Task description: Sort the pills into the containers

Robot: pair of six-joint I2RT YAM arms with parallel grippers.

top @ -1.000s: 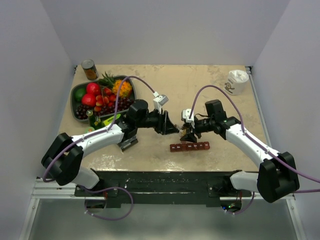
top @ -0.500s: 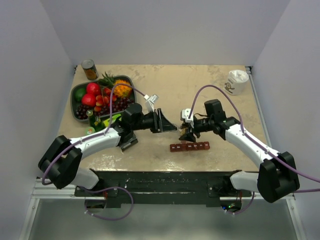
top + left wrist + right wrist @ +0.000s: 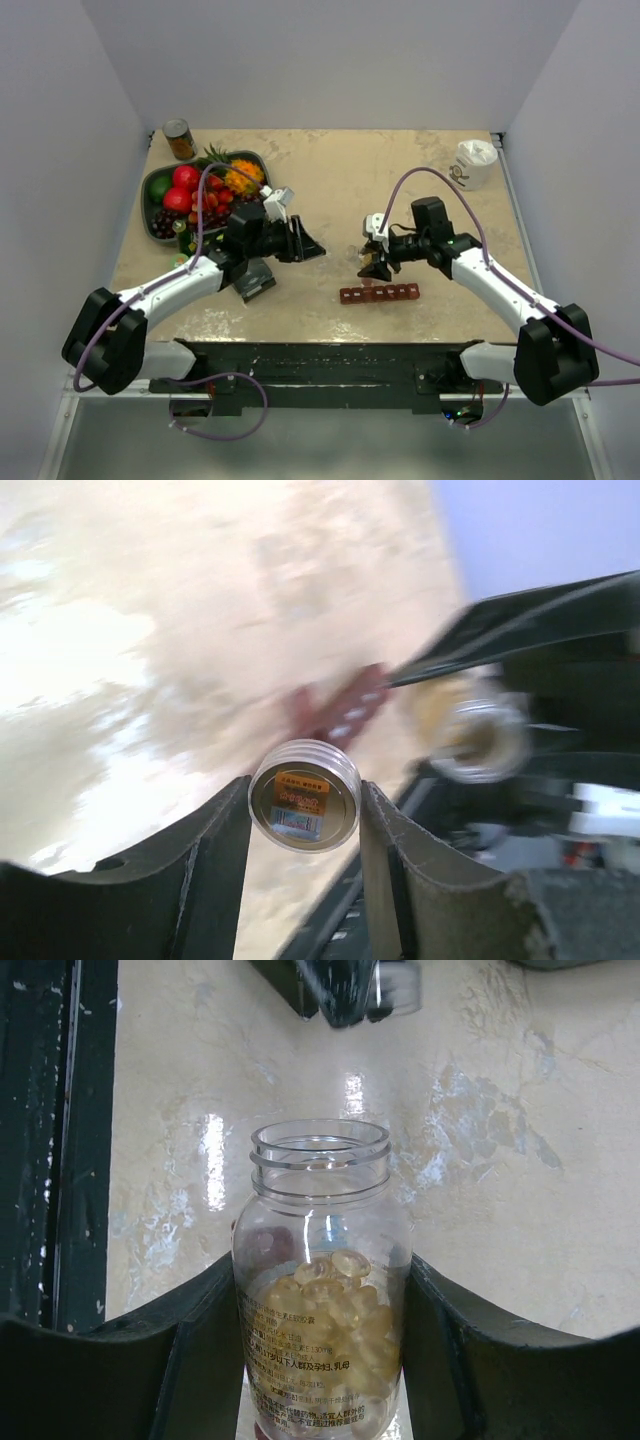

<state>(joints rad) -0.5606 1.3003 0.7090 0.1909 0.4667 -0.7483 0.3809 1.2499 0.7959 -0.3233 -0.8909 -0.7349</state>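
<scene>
A clear open-necked bottle (image 3: 320,1290) stands between the fingers of my right gripper (image 3: 320,1305), which is shut on it. Tan-yellow pills (image 3: 340,1325) fill its lower half. From above, the right gripper (image 3: 372,262) hangs just over the left end of the containers (image 3: 380,294), a dark red strip of lidded compartments. My left gripper (image 3: 304,810) is shut on the bottle's round silver cap (image 3: 304,796), its inner orange label facing the camera. In the top view the left gripper (image 3: 305,243) is well to the left of the bottle. The left wrist view is blurred; containers (image 3: 340,705) and bottle (image 3: 470,735) show faintly.
A grey-green fruit bowl (image 3: 147,190) sits at the back left with a metal can (image 3: 180,139) behind it. A white cup (image 3: 473,163) stands at the back right. A small dark object (image 3: 258,285) lies under the left forearm.
My left arm has drawn back to the left with the cap, away from the bottle. The right arm and the bottle have hardly moved.
</scene>
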